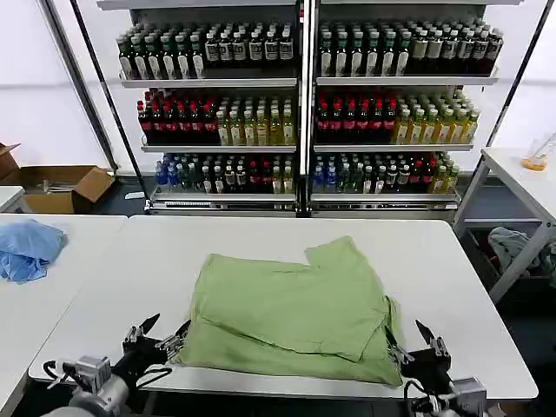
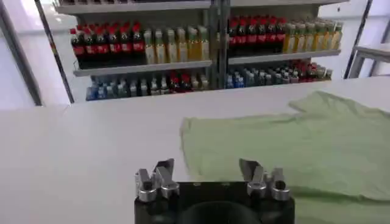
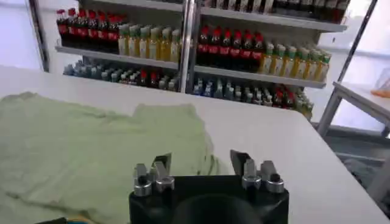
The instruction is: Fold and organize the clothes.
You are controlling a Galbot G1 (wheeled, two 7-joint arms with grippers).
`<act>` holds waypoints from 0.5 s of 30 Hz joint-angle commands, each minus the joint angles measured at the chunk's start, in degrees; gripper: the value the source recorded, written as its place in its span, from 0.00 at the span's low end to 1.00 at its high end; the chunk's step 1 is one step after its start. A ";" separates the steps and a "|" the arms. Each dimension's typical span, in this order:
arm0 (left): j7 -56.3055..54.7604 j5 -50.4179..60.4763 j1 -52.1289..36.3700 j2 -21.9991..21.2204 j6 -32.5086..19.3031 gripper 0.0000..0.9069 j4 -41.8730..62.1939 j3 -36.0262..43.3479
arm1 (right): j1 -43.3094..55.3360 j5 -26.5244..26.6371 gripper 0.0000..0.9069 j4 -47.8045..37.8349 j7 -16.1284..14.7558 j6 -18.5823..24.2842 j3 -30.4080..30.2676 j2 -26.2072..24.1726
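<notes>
Currently the polo shirt lies crosswise between your left tool and right tool, both spread apart, each beside its near corner.

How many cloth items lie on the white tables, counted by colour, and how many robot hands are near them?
Light green shirt, partly folded on the middle table: 1
Light blue cloth, crumpled on the left table: 1
Robot hands, both open at the near table edge: 2 (left hand, right hand)
Total: 2 cloth items, 2 hands
</notes>
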 commanded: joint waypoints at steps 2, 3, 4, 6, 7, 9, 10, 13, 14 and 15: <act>-4.90 -5.99 -30.58 1.83 2.18 1.00 20.00 16.72 | 34.48 9.71 1.00 -21.46 4.45 -4.23 -16.02 -1.13; -5.13 -5.90 -32.87 1.57 2.27 1.00 21.60 18.38 | 36.18 10.04 1.00 -23.23 4.50 -4.58 -17.45 -1.04; -5.19 -5.81 -34.47 1.31 2.35 1.00 23.36 20.09 | 37.84 10.50 1.00 -24.09 4.71 -4.88 -17.99 -0.97; -5.36 -5.38 -37.37 0.59 2.58 1.00 26.57 22.91 | 41.28 11.61 1.00 -27.46 5.17 -5.67 -19.97 -0.43; -5.44 -5.10 -38.74 0.11 2.67 1.00 28.35 24.43 | 42.51 12.04 1.00 -29.20 5.32 -5.85 -20.76 -0.10; -5.54 -4.79 -41.27 -0.68 2.88 1.00 30.94 26.54 | 44.99 13.10 1.00 -32.55 5.80 -5.85 -22.39 0.77; -5.55 -4.59 -43.15 -1.38 2.97 1.00 32.79 27.61 | 46.77 13.15 1.00 -34.72 5.95 -5.85 -23.43 1.44; -5.54 -4.38 -45.94 -2.64 2.97 1.00 36.46 29.94 | 49.67 13.19 1.00 -38.93 5.85 -5.86 -25.48 2.41; -5.55 -4.39 -47.28 -3.30 2.97 1.00 38.06 30.76 | 51.11 13.30 1.00 -41.02 5.57 -5.85 -26.40 2.71; -5.53 -4.40 -48.41 -3.79 2.95 1.00 39.13 31.24 | 52.35 13.18 1.00 -43.00 5.23 -5.84 -27.66 2.85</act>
